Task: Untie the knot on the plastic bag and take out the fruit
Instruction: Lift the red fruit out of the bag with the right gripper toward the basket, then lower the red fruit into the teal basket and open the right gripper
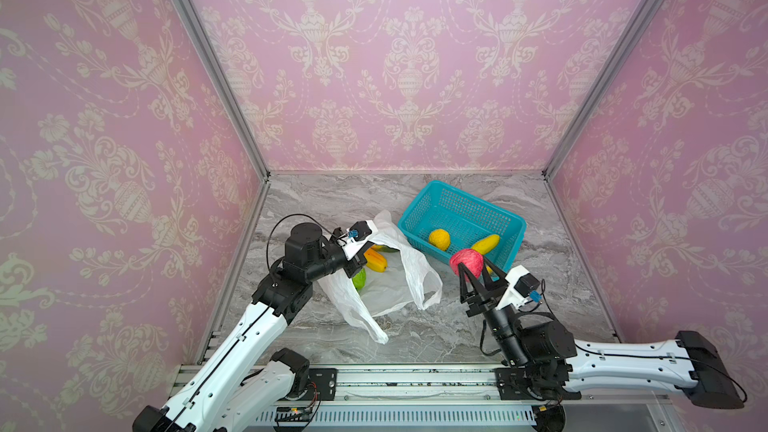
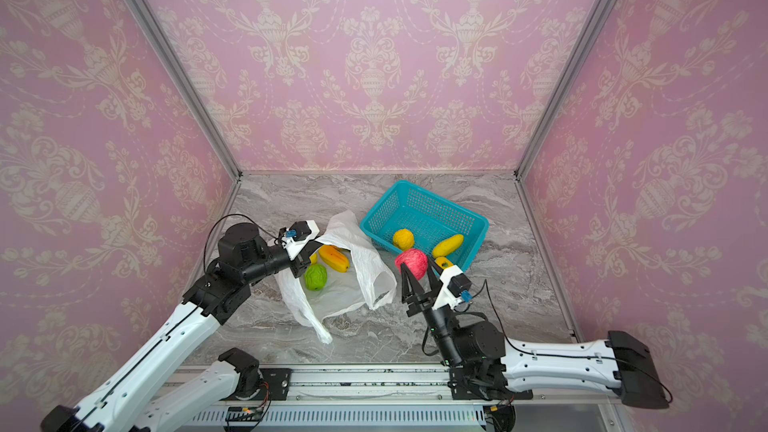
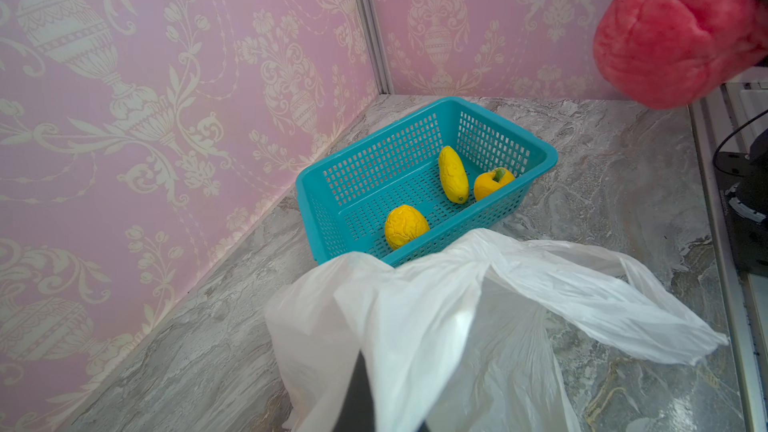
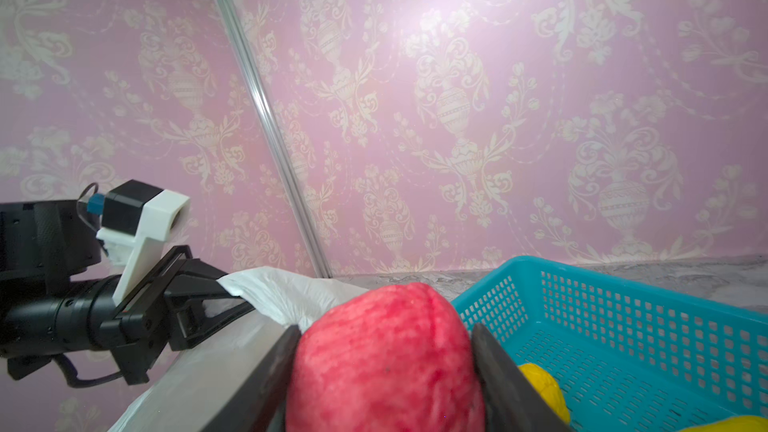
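right pincer grasps wrinkled pink-red fruit | left pincer clenched on crinkly plastic bag

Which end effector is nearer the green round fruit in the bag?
Left. The left end effector pinches the plastic bag beside the green fruit; the right end effector holds the pink-red fruit by the basket.

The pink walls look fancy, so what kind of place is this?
Probably a robot test booth, not a home: wallpaper panels sit in metal frame posts, and two robot arms are mounted on a rail beside a marble-look table.
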`<state>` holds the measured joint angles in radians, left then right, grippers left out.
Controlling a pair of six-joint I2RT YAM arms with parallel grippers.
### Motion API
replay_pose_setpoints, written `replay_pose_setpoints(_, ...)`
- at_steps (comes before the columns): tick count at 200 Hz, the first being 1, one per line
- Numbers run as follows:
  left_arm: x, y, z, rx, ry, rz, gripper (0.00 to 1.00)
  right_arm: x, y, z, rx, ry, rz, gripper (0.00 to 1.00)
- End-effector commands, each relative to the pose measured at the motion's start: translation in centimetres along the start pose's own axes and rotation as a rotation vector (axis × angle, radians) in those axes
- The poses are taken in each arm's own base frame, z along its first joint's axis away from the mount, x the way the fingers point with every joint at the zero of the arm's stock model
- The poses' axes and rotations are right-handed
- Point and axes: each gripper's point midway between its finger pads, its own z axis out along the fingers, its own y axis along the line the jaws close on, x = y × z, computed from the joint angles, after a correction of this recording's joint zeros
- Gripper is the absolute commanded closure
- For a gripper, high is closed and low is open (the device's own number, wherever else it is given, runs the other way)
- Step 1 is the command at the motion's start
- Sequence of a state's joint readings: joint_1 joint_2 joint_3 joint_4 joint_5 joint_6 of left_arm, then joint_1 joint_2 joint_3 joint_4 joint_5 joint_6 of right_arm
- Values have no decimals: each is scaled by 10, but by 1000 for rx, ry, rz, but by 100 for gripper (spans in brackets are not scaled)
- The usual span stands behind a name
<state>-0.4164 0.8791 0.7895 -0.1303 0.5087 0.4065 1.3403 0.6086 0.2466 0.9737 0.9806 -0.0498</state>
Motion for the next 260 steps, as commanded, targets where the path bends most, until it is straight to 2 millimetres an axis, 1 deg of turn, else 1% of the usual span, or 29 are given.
replay_pose_setpoints(1,-4,1,0,-5,8,22,100,5,-45,-5,140,27,-2,81)
replay_pose_setpoints(21,-4,1,-1,-6,9,23,100,4,-84,-7,279,38,16,80)
replay_pose_setpoints(36,-4,1,-1,-5,10,23,100,8,-107,-8,378,57,22,80)
replay_pose_setpoints(46,-4,1,0,-5,10,22,100,12,-113,-3,406,80,13,78)
replay_pose_setpoints(65,-3,1,0,-3,12,21,100,24,-115,16,447,168,-18,78)
replay_pose_setpoints(68,-3,1,0,-3,12,21,100,30,-116,19,459,193,-32,78)
replay_pose_setpoints(74,-3,1,0,-3,12,21,100,34,-116,27,476,224,-38,79)
replay_pose_setpoints(86,-3,1,0,-4,13,21,100,51,-120,43,528,305,-73,81)
replay_pose_setpoints(100,-4,1,-1,-7,11,24,100,76,-126,61,561,407,-109,84)
replay_pose_setpoints(105,-4,1,-1,-9,12,26,100,84,-128,67,576,427,-87,85)
replay_pose_setpoints(115,-4,1,-1,-9,10,27,100,99,-134,76,595,475,-94,84)
replay_pose_setpoints(117,-4,1,-1,-10,10,27,100,99,-134,77,595,475,-91,84)
replay_pose_setpoints(120,-4,1,-1,-9,10,28,100,107,-137,81,601,498,-98,83)
replay_pose_setpoints(127,-4,1,-1,-9,9,28,100,115,-141,86,613,528,-100,82)
replay_pose_setpoints(134,-4,2,-1,-11,11,28,100,122,-147,89,632,549,-106,79)
replay_pose_setpoints(147,-3,1,-1,-8,12,27,100,135,-157,95,667,591,-120,71)
replay_pose_setpoints(161,-3,1,-1,-7,13,27,100,153,-170,100,693,638,-114,68)
replay_pose_setpoints(170,-2,1,-1,-9,15,28,100,162,-177,102,707,664,-101,68)
replay_pose_setpoints(191,-3,2,-1,-12,16,29,100,183,-193,105,740,728,-62,69)
replay_pose_setpoints(212,-2,2,-1,-11,17,28,100,192,-200,108,759,765,-44,68)
replay_pose_setpoints(222,-2,2,-1,-10,17,28,100,194,-201,108,760,769,-41,66)
replay_pose_setpoints(227,-2,1,-1,-10,17,28,100,194,-201,108,760,768,-39,63)
replay_pose_setpoints(235,-2,2,-1,-10,17,28,100,194,-201,107,757,767,-35,56)
replay_pose_setpoints(249,-2,2,-1,-11,17,29,100,193,-200,107,750,760,-30,41)
replay_pose_setpoints(260,-2,2,-1,-11,17,28,100,191,-199,105,746,756,-26,32)
